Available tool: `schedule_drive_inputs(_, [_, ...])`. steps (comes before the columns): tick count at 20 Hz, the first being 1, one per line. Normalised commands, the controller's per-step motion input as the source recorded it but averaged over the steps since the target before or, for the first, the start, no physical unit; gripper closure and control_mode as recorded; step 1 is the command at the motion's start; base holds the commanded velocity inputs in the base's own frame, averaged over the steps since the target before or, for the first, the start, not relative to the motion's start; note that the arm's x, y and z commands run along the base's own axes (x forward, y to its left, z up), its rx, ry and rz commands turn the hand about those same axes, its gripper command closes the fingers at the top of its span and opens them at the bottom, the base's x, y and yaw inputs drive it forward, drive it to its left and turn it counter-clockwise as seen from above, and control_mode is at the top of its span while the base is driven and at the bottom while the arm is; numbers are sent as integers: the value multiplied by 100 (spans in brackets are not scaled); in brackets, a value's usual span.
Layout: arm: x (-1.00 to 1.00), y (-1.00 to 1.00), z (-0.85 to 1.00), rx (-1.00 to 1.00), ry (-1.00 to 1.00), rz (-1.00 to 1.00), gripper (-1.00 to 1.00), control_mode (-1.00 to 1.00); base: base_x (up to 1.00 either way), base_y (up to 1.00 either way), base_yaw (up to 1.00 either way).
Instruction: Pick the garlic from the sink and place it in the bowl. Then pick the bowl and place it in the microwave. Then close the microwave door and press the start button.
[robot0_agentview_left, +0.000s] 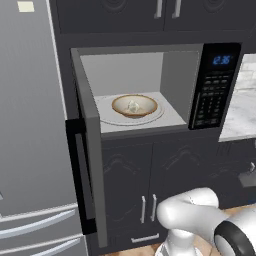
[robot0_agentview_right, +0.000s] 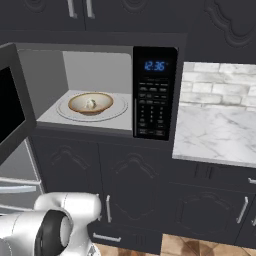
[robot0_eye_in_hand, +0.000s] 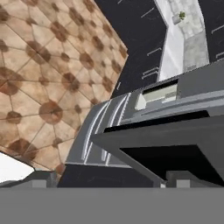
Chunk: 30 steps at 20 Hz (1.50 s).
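Observation:
The microwave (robot0_agentview_left: 135, 70) (robot0_agentview_right: 95, 60) stands open. On its white round plate sits the tan-rimmed bowl (robot0_agentview_left: 134, 105) (robot0_agentview_right: 90, 103), and the small whitish garlic (robot0_agentview_left: 133, 106) (robot0_agentview_right: 90, 104) lies inside it. The microwave door (robot0_agentview_left: 93, 165) (robot0_agentview_right: 11, 105) is swung out to the left, its black bar handle (robot0_agentview_left: 79, 175) facing outward. The black panel (robot0_agentview_left: 214, 92) (robot0_agentview_right: 153, 95) shows a blue display. My gripper (robot0_eye_in_hand: 116, 180) is open and holds nothing. It hangs low and looks toward the tiled floor and dark cabinets. The sink is out of view.
A grey fridge (robot0_agentview_left: 30, 125) stands left of the microwave, close behind the open door. Dark cabinets (robot0_agentview_left: 145, 185) (robot0_agentview_right: 135, 190) fill the wall below it. A marble counter (robot0_agentview_right: 215, 130) lies to the right. Brown tiled floor (robot0_eye_in_hand: 39, 78) spreads below.

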Motion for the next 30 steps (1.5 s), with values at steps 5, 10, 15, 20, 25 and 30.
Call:
schedule_drive_inputs(5, [41, 95, -28, -13, 1, -1, -100, -100, 0, 0, 0])
schedule_drive_inputs(10, [47, 81, -29, -15, 0, -4, -100, -100, 0, 0, 0])
schedule_drive_inputs(15, [46, 61, -37, -19, -6, -7, -100, -100, 0, 0, 0])
schedule_drive_inputs(20, [78, 7, -62, -26, -20, -7, -100, -100, 0, 0, 0])
schedule_drive_inputs(25, [40, -27, -71, -26, -36, -2, -100, -100, 0, 0, 0])
schedule_drive_inputs(30, [82, -62, -14, -10, -23, -5, -100, -100, 0, 0, 0])
